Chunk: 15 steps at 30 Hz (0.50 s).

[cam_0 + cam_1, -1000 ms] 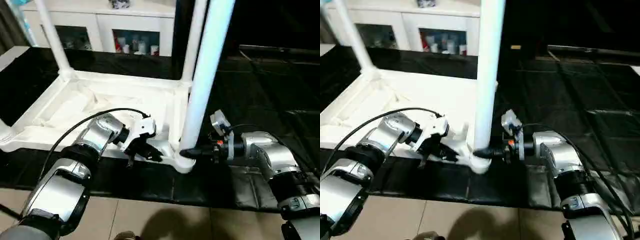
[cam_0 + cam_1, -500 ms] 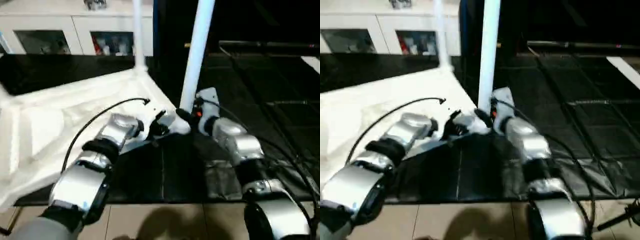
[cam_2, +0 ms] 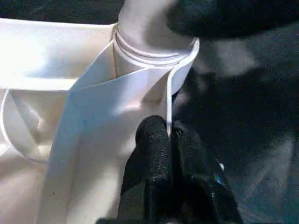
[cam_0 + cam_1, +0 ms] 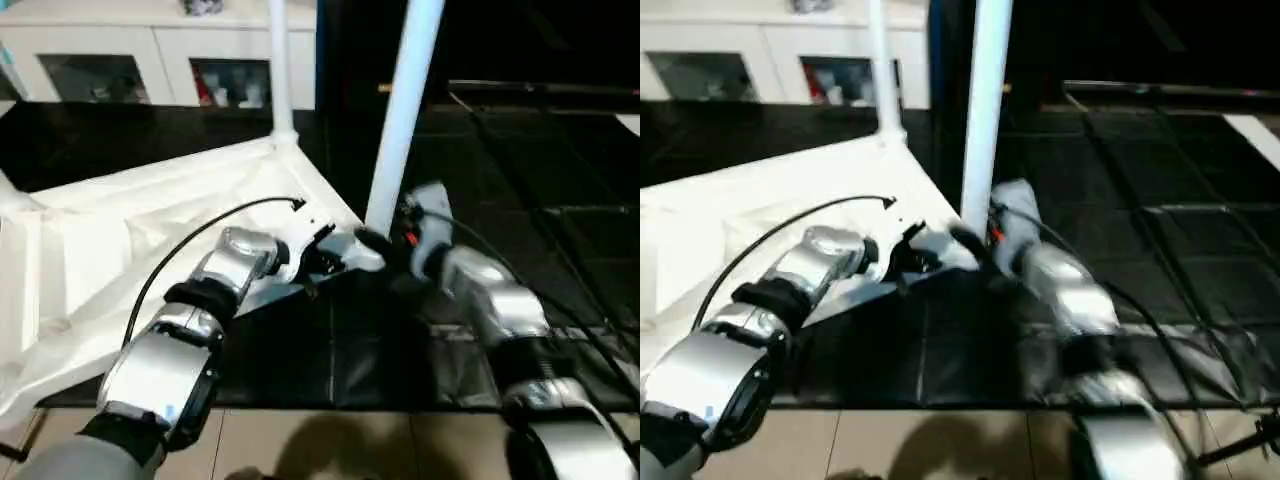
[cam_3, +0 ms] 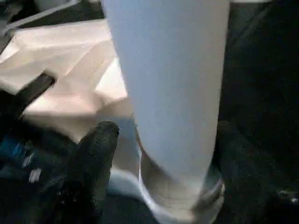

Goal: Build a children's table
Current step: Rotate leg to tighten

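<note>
Nearest you, your two silver forearms are reaching forward over the black mat (image 4: 330, 350) toward the near corner of the upturned table top (image 4: 120, 250). Your left gripper (image 3: 167, 136) is pinching the thin edge wall of that top just beside the corner socket (image 3: 154, 58), its two black fingers (image 3: 152, 140) pressed together on the white plastic. Your right gripper (image 5: 159, 140) is meeting the same corner from the other side: its fingers (image 5: 100, 140) are standing spread on either side of the near leg (image 4: 400, 120), low down by the socket; whether they are touching the tube cannot be told.

The near leg is standing upright in this corner socket and running out of the frame above. The table top is lying underside up on the mat, ribs showing, its near corner pointing to the right. At the far corner a second leg (image 4: 279, 65) is standing in its socket. Beyond it, a white cabinet (image 4: 150, 55) with glass doors is standing.
</note>
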Motion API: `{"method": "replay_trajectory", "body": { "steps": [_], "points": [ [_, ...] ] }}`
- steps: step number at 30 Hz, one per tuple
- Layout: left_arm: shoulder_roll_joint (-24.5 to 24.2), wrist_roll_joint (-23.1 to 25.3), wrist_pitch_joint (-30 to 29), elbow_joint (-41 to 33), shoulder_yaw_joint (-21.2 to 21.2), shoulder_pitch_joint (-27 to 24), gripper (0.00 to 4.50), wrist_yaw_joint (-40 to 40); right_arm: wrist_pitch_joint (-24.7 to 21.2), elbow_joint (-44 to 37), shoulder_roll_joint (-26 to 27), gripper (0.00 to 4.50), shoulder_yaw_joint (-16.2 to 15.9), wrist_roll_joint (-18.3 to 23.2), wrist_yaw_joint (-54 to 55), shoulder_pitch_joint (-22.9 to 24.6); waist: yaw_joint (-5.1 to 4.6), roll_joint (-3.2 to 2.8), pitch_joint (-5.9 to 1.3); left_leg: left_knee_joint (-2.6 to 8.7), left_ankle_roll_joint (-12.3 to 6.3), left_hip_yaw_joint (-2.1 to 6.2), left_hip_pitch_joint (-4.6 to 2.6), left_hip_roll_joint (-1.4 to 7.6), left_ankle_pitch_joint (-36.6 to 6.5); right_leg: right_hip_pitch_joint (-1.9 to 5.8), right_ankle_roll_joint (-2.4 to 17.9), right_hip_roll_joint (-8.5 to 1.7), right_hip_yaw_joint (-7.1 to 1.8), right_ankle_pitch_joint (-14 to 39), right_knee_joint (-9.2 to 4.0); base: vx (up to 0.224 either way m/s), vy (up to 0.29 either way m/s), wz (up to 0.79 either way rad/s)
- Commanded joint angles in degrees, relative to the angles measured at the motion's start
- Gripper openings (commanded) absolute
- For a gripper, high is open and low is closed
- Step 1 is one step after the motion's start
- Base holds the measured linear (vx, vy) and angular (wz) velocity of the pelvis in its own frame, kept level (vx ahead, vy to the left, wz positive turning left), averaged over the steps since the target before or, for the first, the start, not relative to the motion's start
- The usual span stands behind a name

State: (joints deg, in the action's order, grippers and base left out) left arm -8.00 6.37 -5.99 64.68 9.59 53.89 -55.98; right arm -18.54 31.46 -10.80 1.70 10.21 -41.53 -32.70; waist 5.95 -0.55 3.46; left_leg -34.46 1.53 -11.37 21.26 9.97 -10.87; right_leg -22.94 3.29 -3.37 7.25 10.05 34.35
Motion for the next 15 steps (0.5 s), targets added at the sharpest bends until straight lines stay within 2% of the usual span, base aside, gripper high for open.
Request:
{"method": "replay_trajectory", "body": {
  "steps": [1,6,9,12,15],
  "points": [
    [0.0,-1.1,2.5,-3.4,0.3,0.5,0.00,-2.4,-0.8,-1.8,-1.0,3.82,-3.0,1.0,-5.4,1.5,0.56,-0.12,-4.75,3.07,-6.35,2.12,-0.77,4.23,-5.3,4.14,9.7,-6.98,-4.14,7.0,-4.20,0.000,0.000,0.00],
    [0.0,-1.1,2.5,-3.4,0.3,0.5,0.00,-2.4,-0.8,-1.8,-1.0,4.26,-3.0,1.0,-5.4,1.5,0.80,-0.04,-4.69,3.19,-4.80,2.16,-0.83,4.08,-6.1,4.00,8.6,-6.92,-4.10,11.3,-4.63,0.000,0.000,0.00],
    [0.0,-1.1,2.5,-3.4,0.3,0.5,0.00,-2.4,-0.8,-1.8,-1.0,4.49,-3.0,1.0,-5.4,1.5,0.75,-0.06,-4.79,3.22,-4.88,2.23,-0.80,4.21,-5.3,3.91,8.9,-6.83,-4.15,9.5,-4.34,0.000,0.000,0.00],
    [0.0,-1.1,2.5,-3.4,0.3,0.5,0.00,-2.4,-0.8,-1.8,-1.0,4.49,-3.0,1.0,-5.4,1.5,0.76,-0.06,-4.83,3.17,-5.19,2.23,-0.70,4.22,-4.9,3.95,9.4,-6.91,-4.17,7.9,-4.13,0.000,0.000,0.00],
    [0.0,-1.1,2.5,-3.4,0.3,0.5,0.00,-2.4,-0.8,-1.8,-1.0,4.49,-3.0,1.0,-5.4,1.5,0.79,-0.08,-4.77,3.16,-5.15,2.18,-0.72,4.14,-5.4,3.98,9.4,-6.97,-4.14,8.7,-4.33,0.000,0.000,0.00]
  ]
}}
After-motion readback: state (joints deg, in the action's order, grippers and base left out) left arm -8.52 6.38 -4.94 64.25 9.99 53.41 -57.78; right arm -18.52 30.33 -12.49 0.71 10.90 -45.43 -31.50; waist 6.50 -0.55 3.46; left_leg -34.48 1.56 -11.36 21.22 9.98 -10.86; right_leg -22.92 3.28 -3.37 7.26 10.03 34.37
